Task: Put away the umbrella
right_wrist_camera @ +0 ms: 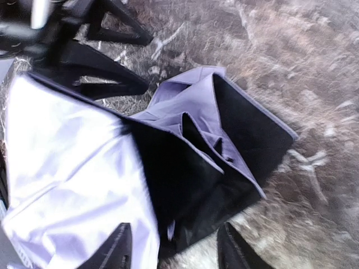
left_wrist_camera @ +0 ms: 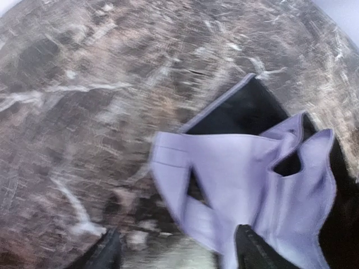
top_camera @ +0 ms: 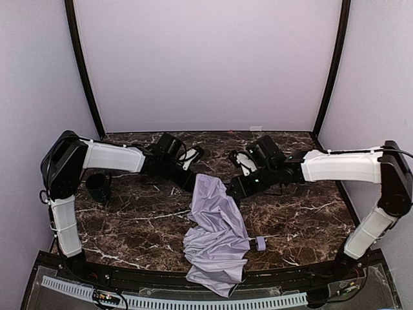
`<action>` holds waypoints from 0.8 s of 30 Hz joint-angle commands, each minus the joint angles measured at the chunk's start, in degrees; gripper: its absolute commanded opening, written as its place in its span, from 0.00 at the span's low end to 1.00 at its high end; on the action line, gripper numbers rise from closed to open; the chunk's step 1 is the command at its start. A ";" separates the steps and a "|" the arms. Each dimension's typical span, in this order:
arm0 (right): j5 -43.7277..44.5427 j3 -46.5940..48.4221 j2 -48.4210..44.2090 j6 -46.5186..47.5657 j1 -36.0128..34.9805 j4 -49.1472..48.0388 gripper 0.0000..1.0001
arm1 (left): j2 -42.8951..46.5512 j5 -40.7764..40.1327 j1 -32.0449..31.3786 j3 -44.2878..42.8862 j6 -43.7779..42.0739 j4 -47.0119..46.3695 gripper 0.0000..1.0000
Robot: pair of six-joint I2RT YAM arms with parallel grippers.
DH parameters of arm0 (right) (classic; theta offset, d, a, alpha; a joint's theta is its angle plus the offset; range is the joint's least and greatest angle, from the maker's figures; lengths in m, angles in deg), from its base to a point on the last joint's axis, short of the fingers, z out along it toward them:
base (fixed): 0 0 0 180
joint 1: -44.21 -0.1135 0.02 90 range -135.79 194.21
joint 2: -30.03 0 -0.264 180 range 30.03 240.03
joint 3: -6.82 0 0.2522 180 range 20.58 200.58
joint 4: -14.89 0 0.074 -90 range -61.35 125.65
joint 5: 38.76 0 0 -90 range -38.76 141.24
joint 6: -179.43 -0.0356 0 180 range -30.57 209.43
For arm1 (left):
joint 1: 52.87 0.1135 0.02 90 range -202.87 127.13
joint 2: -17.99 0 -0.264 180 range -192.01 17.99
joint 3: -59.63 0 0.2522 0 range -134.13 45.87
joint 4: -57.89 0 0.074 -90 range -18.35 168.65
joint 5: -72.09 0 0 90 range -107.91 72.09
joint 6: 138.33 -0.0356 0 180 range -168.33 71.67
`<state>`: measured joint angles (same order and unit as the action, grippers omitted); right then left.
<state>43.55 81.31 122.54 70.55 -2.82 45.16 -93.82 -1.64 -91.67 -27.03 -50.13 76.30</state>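
From the top view, you are seeing the umbrella [top_camera: 216, 239] lying collapsed in the middle of the marble worktop [top_camera: 129, 219]. Its pale lavender fabric is running from a far tip between the two arms down to the near edge. Its small lavender handle [top_camera: 261, 243] is sticking out to the right, near the near edge. Your left pincer [top_camera: 188, 182] is reaching in from the left and your right pincer [top_camera: 233, 190] from the right. Both are sitting just beside the far tip of the fabric. A small dark object [top_camera: 98, 185] is standing near the left arm, too dim to identify.

In the left wrist view, which is blurred, your left pincer is standing open and gripping nothing. The crumpled fabric, lavender outside and black inside, is filling the right half of this view. The right one of its fingertips [left_wrist_camera: 255, 252] is showing in front of the lavender cloth, while the other is over bare marble.

In the right wrist view, your right pincer is also gaping, with its fingertips [right_wrist_camera: 118, 249] well apart. The folded fabric is lying under and between them, its black underside showing. Nothing is being pinched. The left arm's black fingers are showing at the far left, just beside the cloth.
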 commanded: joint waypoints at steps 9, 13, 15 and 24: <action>-0.19 -4.10 -18.96 9.43 -26.86 8.35 0.72 | 11.92 -19.03 5.23 -2.92 2.96 7.90 0.90; 0.86 -4.01 -15.13 7.34 -34.60 10.32 0.74 | 17.48 -17.76 5.15 0.08 4.52 8.63 0.96; -0.40 -5.06 -13.17 6.11 -36.46 9.67 0.75 | 21.07 -16.80 5.08 2.12 4.83 8.66 0.99; -1.07 -8.15 -8.49 6.69 -37.30 9.22 0.25 | 31.77 -9.32 -2.22 10.84 5.68 5.78 0.72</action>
<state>42.00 73.36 114.33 77.15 -39.80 54.91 -64.44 -17.09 -89.51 -18.60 -44.71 82.44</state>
